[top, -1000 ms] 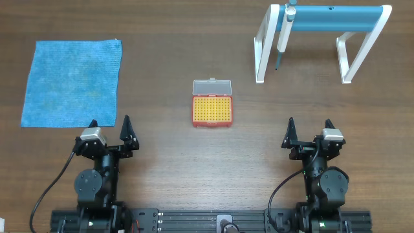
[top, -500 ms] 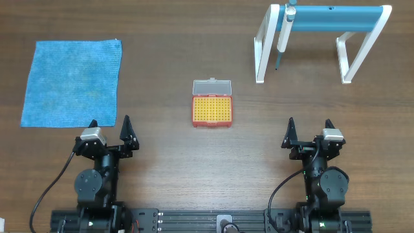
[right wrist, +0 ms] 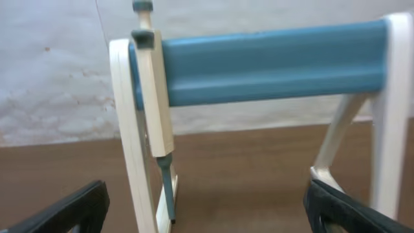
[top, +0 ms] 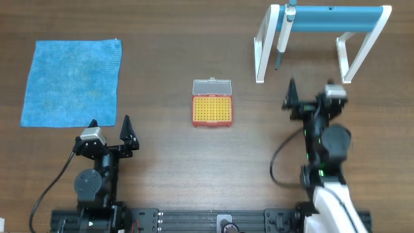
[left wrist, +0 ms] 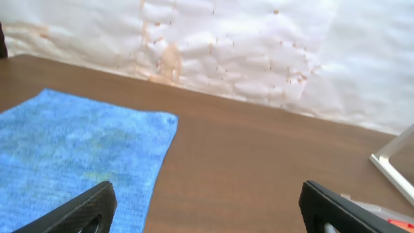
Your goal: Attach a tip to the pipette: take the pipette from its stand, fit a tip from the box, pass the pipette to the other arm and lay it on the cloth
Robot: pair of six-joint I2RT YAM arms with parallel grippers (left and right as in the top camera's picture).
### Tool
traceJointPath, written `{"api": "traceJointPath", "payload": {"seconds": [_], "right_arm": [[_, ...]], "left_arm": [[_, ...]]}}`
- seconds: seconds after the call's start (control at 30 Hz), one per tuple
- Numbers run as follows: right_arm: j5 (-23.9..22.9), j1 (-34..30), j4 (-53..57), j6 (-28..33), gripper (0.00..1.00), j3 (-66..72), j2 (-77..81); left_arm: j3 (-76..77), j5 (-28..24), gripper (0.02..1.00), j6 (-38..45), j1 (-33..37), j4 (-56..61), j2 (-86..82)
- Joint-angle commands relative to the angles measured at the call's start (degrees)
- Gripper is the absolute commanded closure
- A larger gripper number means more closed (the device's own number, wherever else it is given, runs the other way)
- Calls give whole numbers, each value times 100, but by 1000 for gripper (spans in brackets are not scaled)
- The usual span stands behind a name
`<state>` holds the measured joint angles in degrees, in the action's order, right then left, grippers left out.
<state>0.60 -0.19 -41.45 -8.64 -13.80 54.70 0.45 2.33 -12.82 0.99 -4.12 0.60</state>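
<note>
A white-and-blue pipette [top: 285, 33] hangs at the left end of a stand [top: 336, 19] with a blue bar and white legs at the back right; in the right wrist view the pipette [right wrist: 155, 103] hangs close ahead on the stand [right wrist: 272, 61]. My right gripper [top: 310, 97] stands open just in front of the stand, empty. An orange tip box [top: 211, 110] with its clear lid folded back sits mid-table. A blue cloth [top: 72, 83] lies at the back left, and the cloth [left wrist: 71, 162] lies ahead in the left wrist view. My left gripper [top: 108, 129] is open near the front left.
The brown wooden table [top: 162, 58] has bare room between cloth, box and stand. A white crinkled wall [left wrist: 259, 52] rises behind the table's far edge. The stand's white legs [top: 261, 52] flank the pipette.
My right arm has moved up the table from its front resting spot to just in front of the stand. The left arm, box, cloth and pipette are as before.
</note>
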Motion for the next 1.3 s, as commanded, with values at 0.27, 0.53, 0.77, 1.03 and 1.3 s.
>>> {"api": "traceJointPath", "payload": {"seconds": [0.27, 0.53, 0.77, 1.03, 1.3], "right_arm": [[7, 372, -1263, 48, 27, -1786, 3366], [-13, 367, -444, 470, 25, -2612, 3720], [-15, 361, -446, 472, 25, -2741, 3939], [-15, 273, -466, 472, 25, -2741, 3823], [-9, 210, -422, 470, 23, -2741, 3777]], "left_arm": [[-13, 2, 102, 92, 17, -22, -39], [-13, 2, 102, 92, 17, -22, -39], [-13, 2, 102, 92, 17, -22, -39], [-13, 4, 104, 92, 17, -22, -42], [-13, 2, 104, 92, 17, -22, -39]]}}
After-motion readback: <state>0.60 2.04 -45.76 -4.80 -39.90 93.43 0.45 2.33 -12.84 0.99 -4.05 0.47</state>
